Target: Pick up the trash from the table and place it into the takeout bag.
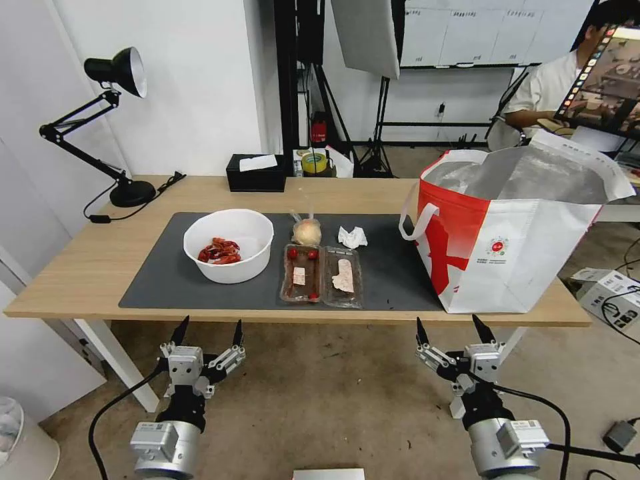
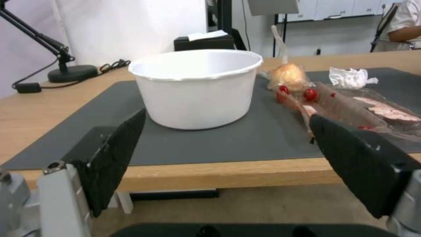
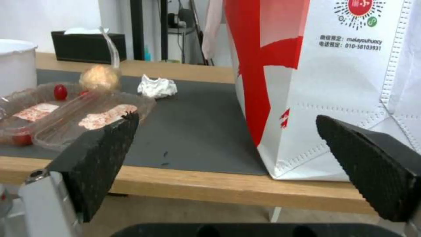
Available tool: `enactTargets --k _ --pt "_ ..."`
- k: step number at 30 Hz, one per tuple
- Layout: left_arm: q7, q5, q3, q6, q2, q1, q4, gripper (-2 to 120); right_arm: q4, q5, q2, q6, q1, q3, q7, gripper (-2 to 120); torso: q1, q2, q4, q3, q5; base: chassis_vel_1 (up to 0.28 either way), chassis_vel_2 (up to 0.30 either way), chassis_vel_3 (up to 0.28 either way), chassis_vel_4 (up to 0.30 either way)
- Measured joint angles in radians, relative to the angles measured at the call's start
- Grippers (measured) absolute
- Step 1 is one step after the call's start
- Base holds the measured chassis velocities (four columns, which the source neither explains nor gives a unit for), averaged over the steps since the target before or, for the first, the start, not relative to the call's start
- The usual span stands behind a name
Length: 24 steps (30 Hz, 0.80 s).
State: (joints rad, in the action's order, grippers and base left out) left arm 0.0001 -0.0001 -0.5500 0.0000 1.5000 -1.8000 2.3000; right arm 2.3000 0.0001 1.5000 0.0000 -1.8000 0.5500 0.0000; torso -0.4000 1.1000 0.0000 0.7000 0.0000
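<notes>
- Left pincer (image 1: 209, 331) — fingers spread wide, holding nothing, in front of the near edge of the surface (image 1: 73, 267), facing the white bowl (image 1: 229, 245).
- Right pincer (image 1: 452, 330) — fingers spread wide, holding nothing, in front of the near edge, facing the takeout bag (image 1: 513, 233).
- White bowl — on the dark grey mat (image 1: 157, 277), left part; red shells (image 1: 219, 251) in the bottom. In the left wrist view its wall hides the contents.
- Clear hinged tray (image 1: 322, 275) — lying opened flat just right of the bowl; small red round pieces and pale, red-flecked scraps inside, hard to identify.
- Small clear bag with a tan lump (image 1: 307, 231) — just behind the tray, its neck standing up.
- Crumpled white tissue (image 1: 352, 236) — on the mat, beside the clear bag, apart from the takeout bag.
- Takeout bag — upright at the right end of the surface, mouth open, foil lining showing; its floor is hidden.
- Black tissue box (image 1: 256, 173) — far edge, behind the mat.
- Black desk lamp (image 1: 107, 120) — far left corner, cord trailing on the wood.
</notes>
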Motion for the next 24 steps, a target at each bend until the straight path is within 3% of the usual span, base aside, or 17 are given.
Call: enactTargets --k 24 --pt "0.000 -0.004 -0.001 0.004 -0.001 0.001 0.000 100 0.000 0.000 0.000 0.000 0.000 0.000 0.000 100 0.000 0.000 0.0000 0.000 0.0000 0.000 0.000 0.000 0.000"
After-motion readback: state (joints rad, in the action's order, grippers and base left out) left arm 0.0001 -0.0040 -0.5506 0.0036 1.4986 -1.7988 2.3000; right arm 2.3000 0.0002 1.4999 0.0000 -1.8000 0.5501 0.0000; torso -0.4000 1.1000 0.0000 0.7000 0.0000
